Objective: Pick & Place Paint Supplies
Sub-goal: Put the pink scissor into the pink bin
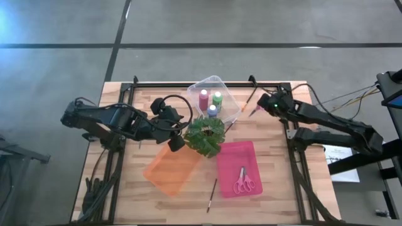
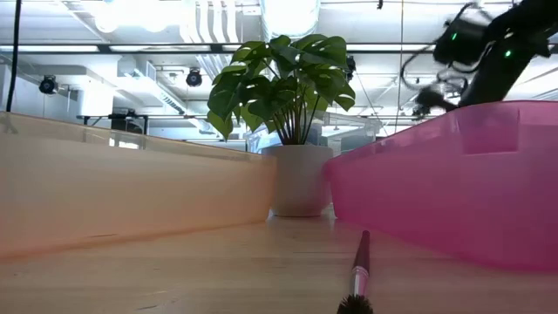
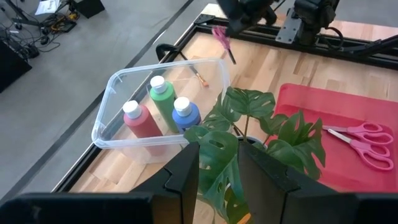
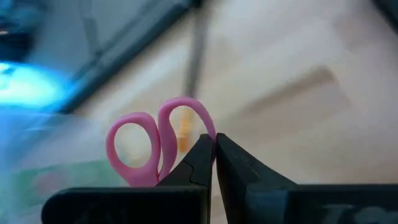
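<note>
Right now the right end effector (image 4: 214, 146) has its fingers pressed together on a small pair of pink-handled scissors (image 4: 158, 146), pinching one finger loop at its edge. From above, that end effector (image 1: 259, 107) hangs over the far right part of the worktop (image 1: 276, 182), just beside the clear tray (image 1: 229, 94), with the pink scissors showing at its tip. They look light and stiff, I'd say, but a pinch on one smooth plastic loop lets them swing or twist; a hold nearer the pivot would sit steadier.

Moving outward: a thin paintbrush (image 1: 252, 97) lies just beside that end effector on the wood. Inside the clear tray stand three paint bottles, maroon-pink (image 1: 203, 99), green (image 1: 217, 98) and blue-purple (image 1: 212, 110), upright and close together. They look rigid and a bit top-heavy, best taken round the body below the cap.

Further off, the pink tray (image 1: 226, 160) holds a second pair of scissors (image 1: 244, 181), lying flat. Another paintbrush (image 1: 212, 195) rests on the bare wood just beside that tray's near corner. It's slim and light, likely to roll, so mid-handle is the spot.

The left end effector (image 3: 217, 168) hovers partly open, holding nothing, over the leafy plant (image 1: 204, 135), next to the orange tray (image 1: 169, 171).
</note>
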### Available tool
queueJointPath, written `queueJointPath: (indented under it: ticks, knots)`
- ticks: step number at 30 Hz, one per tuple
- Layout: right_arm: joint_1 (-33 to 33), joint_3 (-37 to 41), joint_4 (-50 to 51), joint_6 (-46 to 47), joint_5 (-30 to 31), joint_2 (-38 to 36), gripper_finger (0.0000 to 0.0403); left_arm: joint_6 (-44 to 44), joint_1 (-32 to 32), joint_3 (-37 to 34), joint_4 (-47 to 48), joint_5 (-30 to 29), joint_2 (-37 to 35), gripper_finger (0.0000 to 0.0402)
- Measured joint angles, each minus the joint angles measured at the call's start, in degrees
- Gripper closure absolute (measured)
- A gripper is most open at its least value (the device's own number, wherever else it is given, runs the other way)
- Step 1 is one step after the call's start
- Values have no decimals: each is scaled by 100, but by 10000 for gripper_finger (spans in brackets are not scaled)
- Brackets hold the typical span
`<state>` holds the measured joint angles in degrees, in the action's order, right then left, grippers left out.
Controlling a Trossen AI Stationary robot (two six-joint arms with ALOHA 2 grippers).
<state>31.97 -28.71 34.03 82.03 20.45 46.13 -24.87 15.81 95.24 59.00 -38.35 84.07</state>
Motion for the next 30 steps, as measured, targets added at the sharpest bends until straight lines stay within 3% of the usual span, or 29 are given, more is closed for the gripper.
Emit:
queueJointPath:
  ticks: [11, 17, 24, 30]
  knots:
    - [-1151, -298, -229, -1953, 61, -1270, 395, 50, 0, 0, 2, 0, -2, 283]
    - [-2134, -351, -400, -2697, -649, -1588, 395, -28, 0, 0, 20, 0, -2, 283]
    - [-3585, -373, -1119, -2975, -786, -1276, 395, -47, 0, 0, 20, -1, -2, 283]
    - [-4431, -646, -1147, -3206, -1262, -267, 395, -47, -4, 0, 22, -59, -2, 283]
